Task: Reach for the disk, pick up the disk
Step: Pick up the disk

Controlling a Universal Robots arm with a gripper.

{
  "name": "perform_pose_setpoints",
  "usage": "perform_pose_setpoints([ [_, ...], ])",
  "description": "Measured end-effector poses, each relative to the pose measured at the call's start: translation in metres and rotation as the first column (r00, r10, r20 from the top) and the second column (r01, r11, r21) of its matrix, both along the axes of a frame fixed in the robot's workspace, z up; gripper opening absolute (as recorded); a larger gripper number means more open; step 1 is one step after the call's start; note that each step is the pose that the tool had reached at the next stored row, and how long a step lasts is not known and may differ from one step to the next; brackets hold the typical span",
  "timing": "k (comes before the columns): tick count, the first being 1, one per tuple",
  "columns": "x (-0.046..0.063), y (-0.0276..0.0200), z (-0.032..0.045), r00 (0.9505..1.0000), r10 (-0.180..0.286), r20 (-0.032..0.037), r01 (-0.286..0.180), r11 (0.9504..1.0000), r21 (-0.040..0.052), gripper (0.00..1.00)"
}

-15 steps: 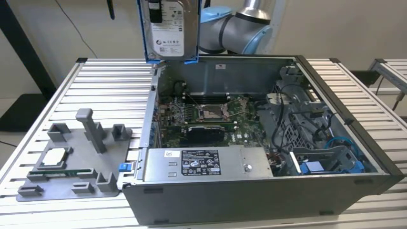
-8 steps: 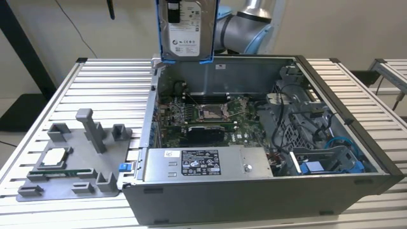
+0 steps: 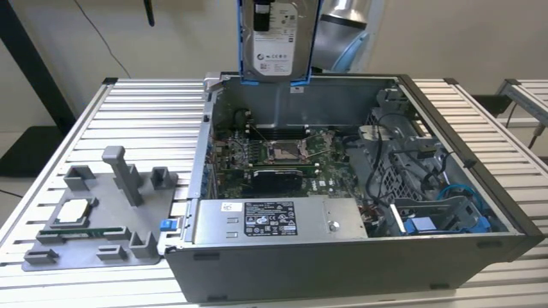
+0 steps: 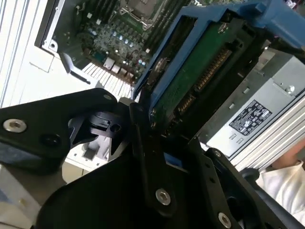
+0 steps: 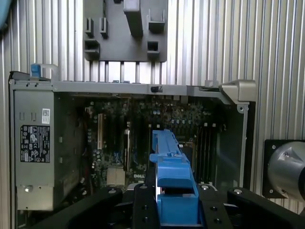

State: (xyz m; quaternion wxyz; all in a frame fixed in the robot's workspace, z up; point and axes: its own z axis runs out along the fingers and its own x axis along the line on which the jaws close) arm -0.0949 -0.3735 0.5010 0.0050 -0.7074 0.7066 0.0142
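The disk (image 3: 276,38) hangs upright in the air above the far wall of the open computer case, its silver face with the white label turned toward the exterior view and its blue bracket along both sides. In the second wrist view its green circuit-board underside (image 4: 205,71) shows inside the blue frame. My gripper (image 4: 150,126) is shut on the disk, with black fingers (image 5: 143,205) clamped on either side of the blue bracket (image 5: 174,186). The arm (image 3: 342,29) rises behind the disk.
The open computer case (image 3: 514,224) lies on the slatted table, with a motherboard (image 3: 284,152), a grey power supply (image 3: 274,220) and a blue bay (image 3: 445,221) inside. On the exterior view's left, a grey fixture plate (image 3: 128,253) holds a CPU chip (image 3: 72,212). A person's white sleeve (image 4: 286,186) is nearby.
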Motion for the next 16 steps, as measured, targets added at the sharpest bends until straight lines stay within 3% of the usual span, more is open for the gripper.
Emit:
perform_pose_setpoints([
  [16,0.077,0.0000,0.0000,1.0000,0.000,0.0000,0.000,1.0000,0.0004,0.00],
])
